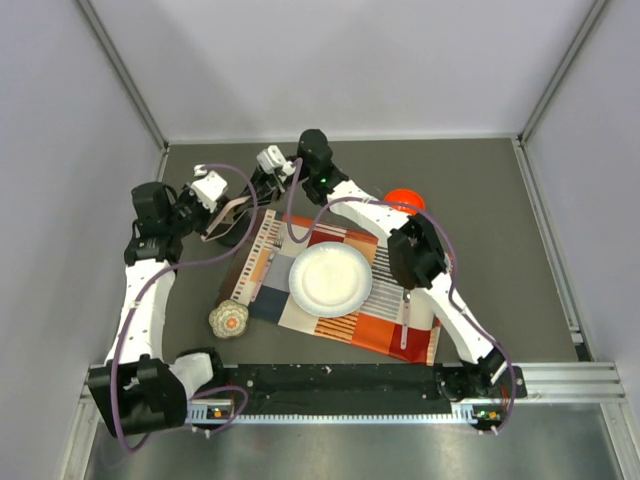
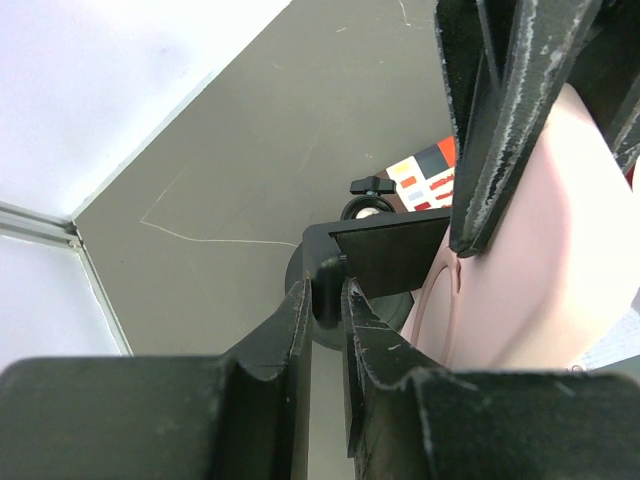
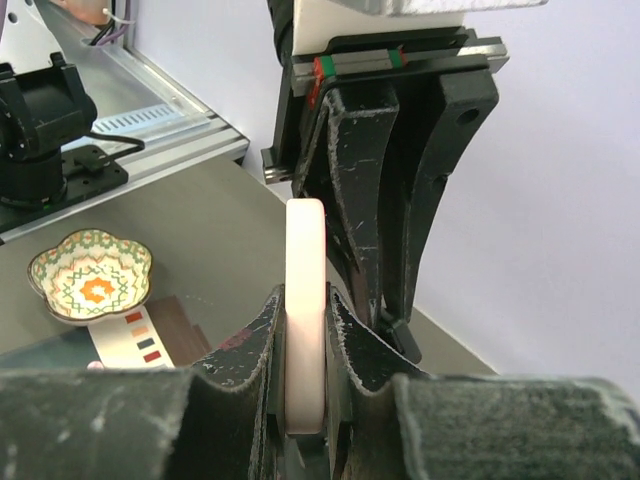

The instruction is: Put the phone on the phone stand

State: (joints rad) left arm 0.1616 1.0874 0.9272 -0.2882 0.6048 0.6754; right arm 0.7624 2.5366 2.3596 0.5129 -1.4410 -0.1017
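My right gripper (image 3: 305,300) is shut on the pale pink edge of the phone (image 3: 305,260) and holds it on edge above the table. In the left wrist view the phone's pink back (image 2: 540,270) hangs from the right gripper's fingers (image 2: 490,130), right beside the black phone stand (image 2: 385,250). My left gripper (image 2: 325,285) is shut on the edge of the stand's upright holder; the round disc base (image 2: 300,275) shows behind it. From above, both grippers meet at the mat's far left corner: left gripper (image 1: 220,215), right gripper (image 1: 258,190), phone (image 1: 237,207) between them.
A white plate (image 1: 330,278) sits on a patterned placemat (image 1: 400,330). An orange-red bowl (image 1: 405,199) is at the back right. A small patterned bowl (image 1: 229,320) lies left of the mat and shows in the right wrist view (image 3: 90,275). A pale utensil (image 1: 406,322) lies on the mat.
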